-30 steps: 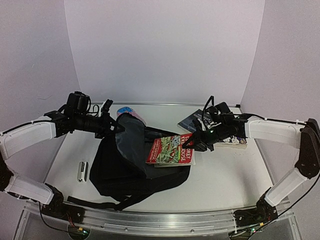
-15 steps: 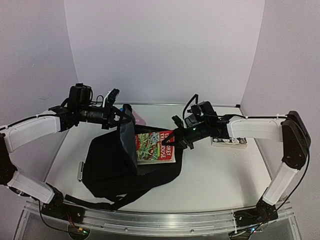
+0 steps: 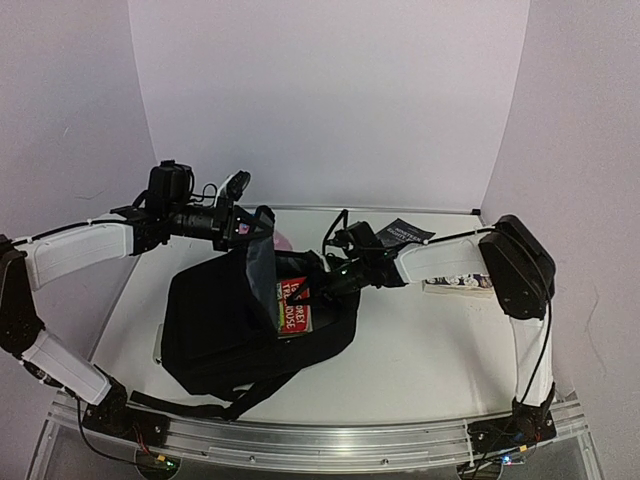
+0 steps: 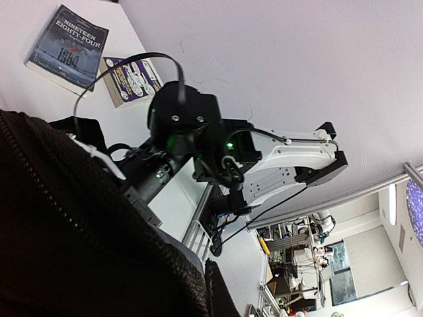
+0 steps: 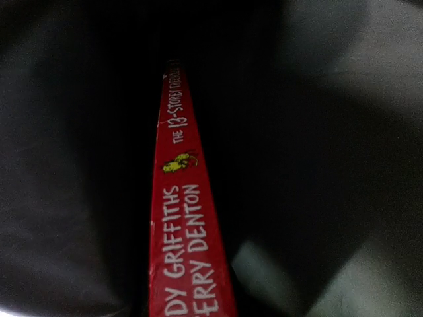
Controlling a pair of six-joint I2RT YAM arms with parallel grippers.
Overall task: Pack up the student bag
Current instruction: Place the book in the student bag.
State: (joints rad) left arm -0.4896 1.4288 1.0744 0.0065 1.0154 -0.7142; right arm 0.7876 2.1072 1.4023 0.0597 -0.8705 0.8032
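Student bag (image 3: 225,335) lies slumped on the table's left half in the top view, its mouth facing the right arm. The left gripper (image 3: 250,224) pinches the flap and holds it high. A second ago the red book (image 3: 293,303) lay outside on the bag; half a second ago it was halfway through the opening. Now only a strip of cover shows past the flap, with "HOUSE" legible. The right gripper (image 3: 325,280) has followed it to the mouth, so this item looks nearly packed — release and withdrawal would come next. A dark paperback (image 3: 405,231) and a pale book (image 3: 462,286) remain out on the table, so packing is unfinished.

Left wrist view: coarse black bag fabric (image 4: 79,251) and a zipper line fill the lower left. Beyond it, the right arm (image 4: 284,158) points this way with green lights lit. The dark paperback (image 4: 66,46) reads "NINETEEN EIGHTY-FOUR" and "1984". The pale book (image 4: 135,79) beside it is too small to read.

Right wrist view: the dark bag lining (image 5: 317,165) surrounds the book's red spine (image 5: 188,264), which runs from the bottom edge inward. It reads "THE 13-STORY TREEHOUSE", then "…DY GRIFFITHS" and "…ERRY DENTON". The fingers are out of frame — I cannot tell whether they are clamped on the book or have let go.
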